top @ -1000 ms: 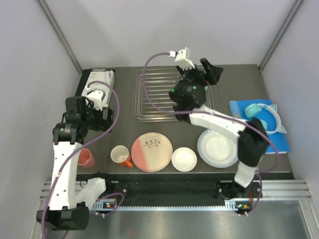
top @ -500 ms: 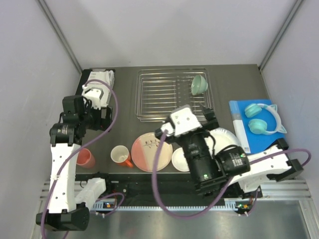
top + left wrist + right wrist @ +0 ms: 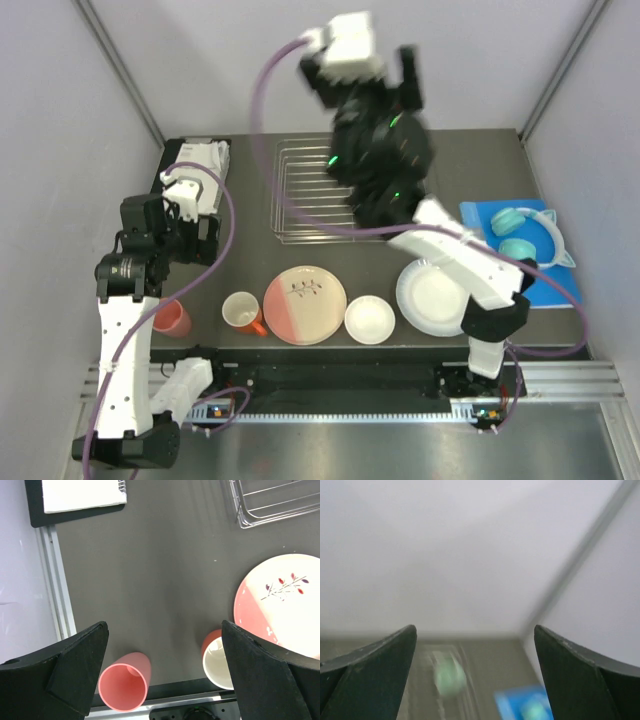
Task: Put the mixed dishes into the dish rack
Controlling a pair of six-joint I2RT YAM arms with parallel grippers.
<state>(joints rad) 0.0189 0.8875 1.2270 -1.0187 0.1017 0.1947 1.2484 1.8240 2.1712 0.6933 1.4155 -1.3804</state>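
Observation:
The wire dish rack (image 3: 300,195) sits at the back centre, partly hidden by my raised right arm. The mint green bowl (image 3: 449,677) shows only as a blur in the right wrist view, among rack wires. The salmon cup (image 3: 175,318), orange mug (image 3: 242,312), pink-and-cream plate (image 3: 305,304), small white bowl (image 3: 370,319) and white plate (image 3: 435,297) line the table's front. My right gripper (image 3: 405,80) is high above the rack, open and empty (image 3: 475,630). My left gripper (image 3: 195,235) hangs open and empty (image 3: 164,630) above the cup (image 3: 124,680) and mug (image 3: 220,657).
A black tray with white papers (image 3: 195,165) lies at the back left. Teal headphones (image 3: 525,235) rest on a blue book (image 3: 560,285) at the right. Grey walls close in both sides. The rack's near corner (image 3: 270,505) shows in the left wrist view.
My right arm swung from the rack's far right to high over the front plates, then rose high above the rack. The left arm has barely moved.

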